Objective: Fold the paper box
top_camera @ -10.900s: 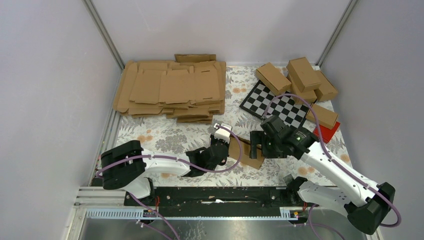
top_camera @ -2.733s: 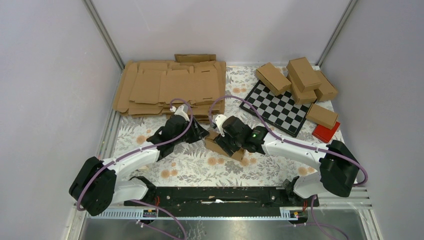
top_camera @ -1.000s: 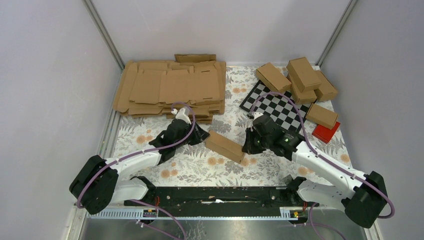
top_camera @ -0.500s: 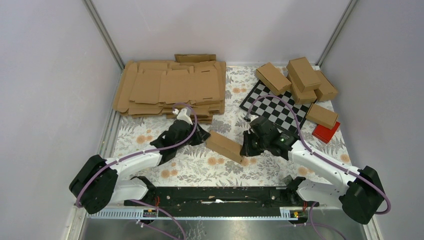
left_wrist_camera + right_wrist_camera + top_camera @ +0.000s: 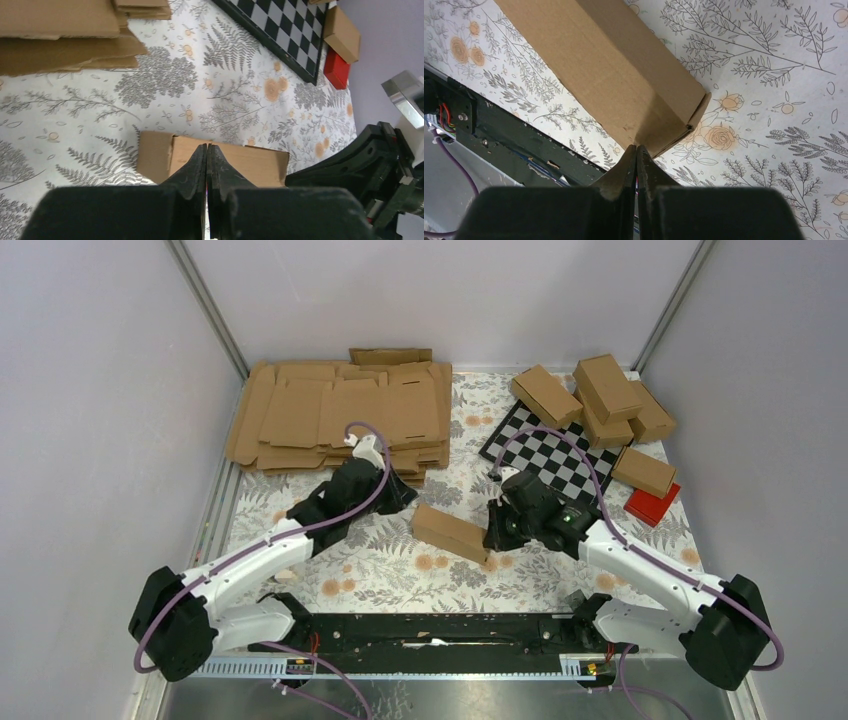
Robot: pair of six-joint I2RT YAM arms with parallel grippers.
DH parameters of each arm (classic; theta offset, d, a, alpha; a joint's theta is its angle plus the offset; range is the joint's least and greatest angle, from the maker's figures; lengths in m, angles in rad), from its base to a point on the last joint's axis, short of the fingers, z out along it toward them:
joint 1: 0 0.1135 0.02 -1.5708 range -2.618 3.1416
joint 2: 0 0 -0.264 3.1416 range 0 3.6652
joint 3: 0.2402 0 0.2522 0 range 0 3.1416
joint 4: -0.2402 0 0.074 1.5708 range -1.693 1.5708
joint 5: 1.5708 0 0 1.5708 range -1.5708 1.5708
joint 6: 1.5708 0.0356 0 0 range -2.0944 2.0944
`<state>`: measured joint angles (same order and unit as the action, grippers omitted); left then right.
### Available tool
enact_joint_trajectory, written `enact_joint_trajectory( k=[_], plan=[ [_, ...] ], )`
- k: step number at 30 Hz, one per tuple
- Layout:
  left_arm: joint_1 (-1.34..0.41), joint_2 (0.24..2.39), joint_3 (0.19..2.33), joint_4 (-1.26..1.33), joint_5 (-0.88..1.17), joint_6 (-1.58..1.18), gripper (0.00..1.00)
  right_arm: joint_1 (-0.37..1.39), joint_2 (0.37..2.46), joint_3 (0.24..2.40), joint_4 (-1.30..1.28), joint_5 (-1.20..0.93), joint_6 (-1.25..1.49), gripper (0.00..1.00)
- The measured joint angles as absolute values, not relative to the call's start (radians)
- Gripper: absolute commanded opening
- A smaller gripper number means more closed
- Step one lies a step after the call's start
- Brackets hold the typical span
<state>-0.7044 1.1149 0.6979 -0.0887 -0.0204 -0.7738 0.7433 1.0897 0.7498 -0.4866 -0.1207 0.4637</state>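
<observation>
The paper box (image 5: 452, 532) lies on the flowered mat as a closed brown oblong carton, slanting from upper left to lower right. My left gripper (image 5: 403, 497) is shut and empty just off the box's far left end. In the left wrist view its tips (image 5: 207, 146) point at the box's top face (image 5: 252, 162). My right gripper (image 5: 491, 538) is shut with nothing between its fingers, at the box's right end. In the right wrist view its tips (image 5: 636, 148) sit right by the box's end corner (image 5: 664, 130), where a flap edge stands slightly ajar.
A stack of flat cardboard sheets (image 5: 340, 420) lies at the back left. A checkerboard (image 5: 555, 455) sits at the back right with several folded boxes (image 5: 600, 395) beyond it and a small red box (image 5: 652, 505) at its right. Metal rail (image 5: 430, 635) along the near edge.
My left gripper has drawn back a little toward the sheet stack. The right gripper and the box have hardly moved.
</observation>
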Motion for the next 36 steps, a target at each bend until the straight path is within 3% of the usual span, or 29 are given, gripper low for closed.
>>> enact_joint_trajectory(
  k=[2, 4, 5, 8, 9, 21, 27, 31, 36],
  plan=[
    [-0.704, 1.124, 0.720, -0.089, 0.000, -0.764, 0.00, 0.743, 1.090, 0.759, -0.488, -0.121, 0.457, 0.14],
    [-0.706, 1.150, 0.727, -0.088, 0.024, -0.759, 0.00, 0.743, 1.090, 0.770, -0.489, -0.121, 0.449, 0.26],
    [-0.706, 1.164, 0.727, -0.089, 0.033, -0.759, 0.00, 0.743, 1.090, 0.774, -0.488, -0.121, 0.446, 0.39],
    [-0.706, 1.218, 0.719, -0.088, 0.060, -0.760, 0.00, 0.743, 1.089, 0.793, -0.491, -0.123, 0.421, 0.96],
    [-0.706, 1.227, 0.712, -0.087, 0.065, -0.760, 0.00, 0.743, 1.089, 0.801, -0.493, -0.124, 0.413, 0.99],
    [-0.705, 1.207, 0.648, -0.052, 0.079, -0.767, 0.00, 0.752, 1.201, 0.966, -0.479, -0.125, 0.169, 1.00],
    [-0.690, 1.083, 0.648, -0.123, 0.080, -0.732, 0.14, 0.790, 1.290, 0.960, -0.403, -0.141, 0.089, 1.00],
    [-0.676, 1.013, 0.643, -0.137, 0.076, -0.725, 0.18, 0.819, 1.354, 0.960, -0.381, -0.139, 0.049, 0.99],
    [-0.673, 0.953, 0.620, -0.166, 0.055, -0.720, 0.23, 0.843, 1.404, 0.960, -0.373, -0.123, 0.009, 0.90]
  ],
)
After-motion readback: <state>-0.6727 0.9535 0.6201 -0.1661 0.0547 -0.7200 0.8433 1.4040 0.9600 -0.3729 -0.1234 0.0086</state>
